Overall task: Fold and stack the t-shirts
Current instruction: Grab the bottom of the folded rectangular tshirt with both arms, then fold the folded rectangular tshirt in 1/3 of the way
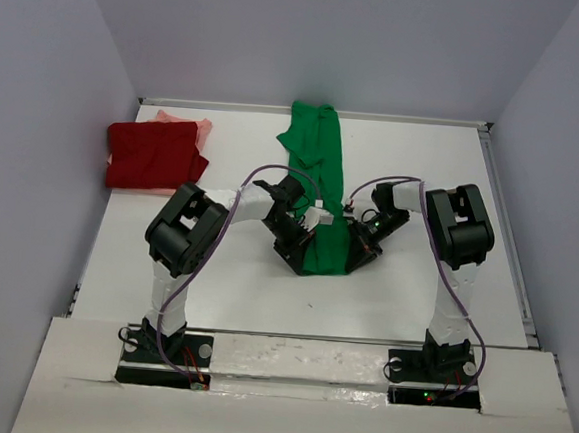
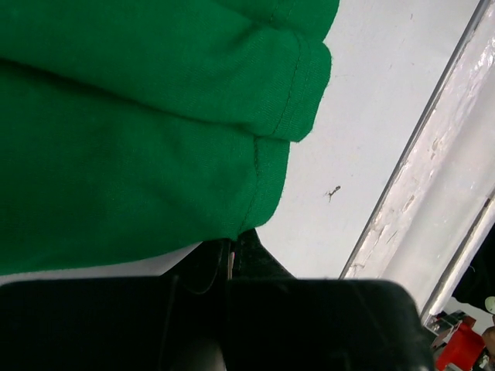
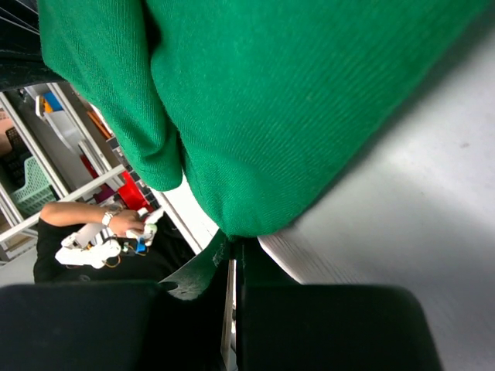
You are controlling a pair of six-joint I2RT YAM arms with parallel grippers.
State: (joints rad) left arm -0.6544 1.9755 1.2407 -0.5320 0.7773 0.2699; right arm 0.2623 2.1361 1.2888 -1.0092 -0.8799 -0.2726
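Observation:
The bright green t-shirt lies as a long narrow strip from the table's far edge towards the middle. My left gripper is shut on its near left corner. In the left wrist view the cloth enters the closed jaws of that gripper. My right gripper is shut on the near right corner. In the right wrist view the green cloth hangs from that gripper. The dark red t-shirt lies folded at the far left, on top of the salmon-pink t-shirt.
The white table has a raised metal rim along its right edge and far edge. Grey walls enclose the left, back and right sides. The arm bases stand at the near edge.

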